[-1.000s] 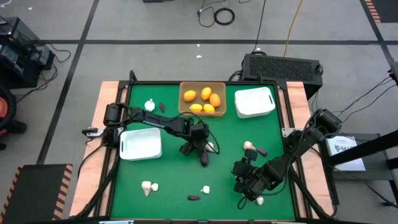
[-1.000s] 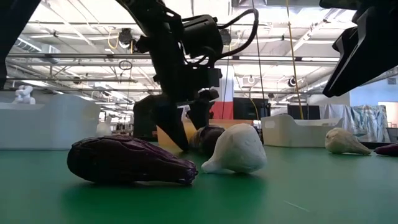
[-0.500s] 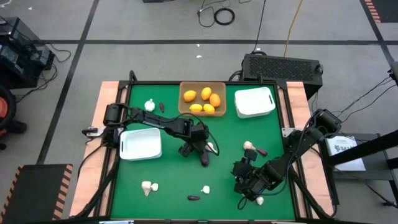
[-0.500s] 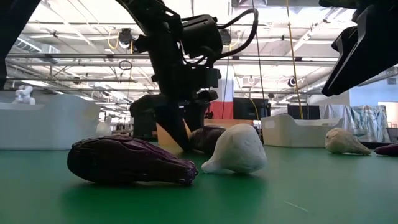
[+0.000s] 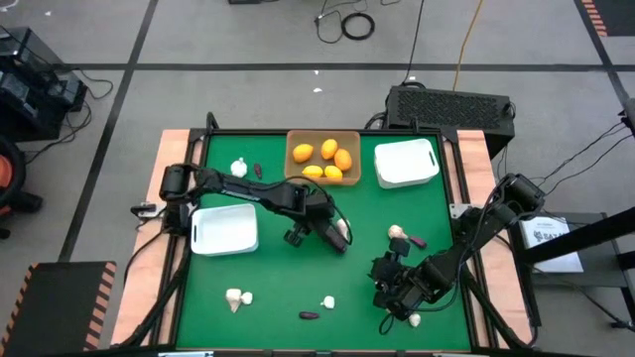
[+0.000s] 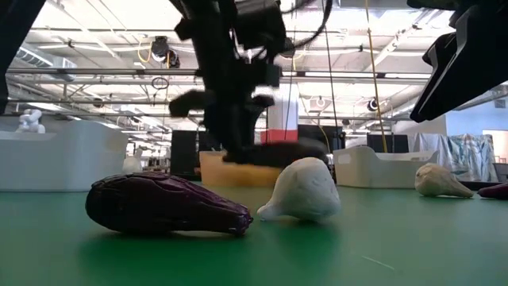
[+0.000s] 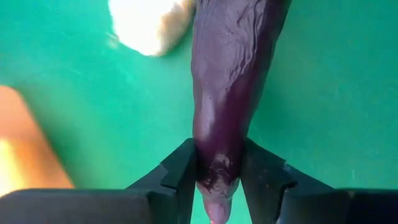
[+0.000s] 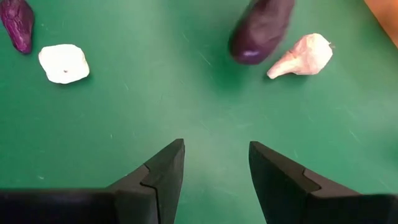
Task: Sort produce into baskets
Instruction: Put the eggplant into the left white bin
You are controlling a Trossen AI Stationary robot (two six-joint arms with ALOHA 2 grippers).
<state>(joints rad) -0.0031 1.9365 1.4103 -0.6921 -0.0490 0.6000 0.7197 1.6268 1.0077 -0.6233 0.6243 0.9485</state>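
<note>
Green table [image 5: 268, 288], mid-sort: left gripper [image 7: 217, 180] pinching eggplant [image 7: 233, 81], lifted near centre beside garlic [image 5: 342, 234]. Right gripper [image 8: 214, 168] spread, idle. Next, likely: carry to white basket [image 5: 224, 230].

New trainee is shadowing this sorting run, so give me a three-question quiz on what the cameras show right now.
1. True or false: the left pincer grips a purple eggplant.
2. What lies in the tan basket? A) garlic B) orange and yellow fruits C) nothing
3. Fill in: the right pincer is open over bare green ____.

Key: 1 true, the eggplant sits clamped between its fingers, lifted off the table. 2 B. 3 table.
</note>
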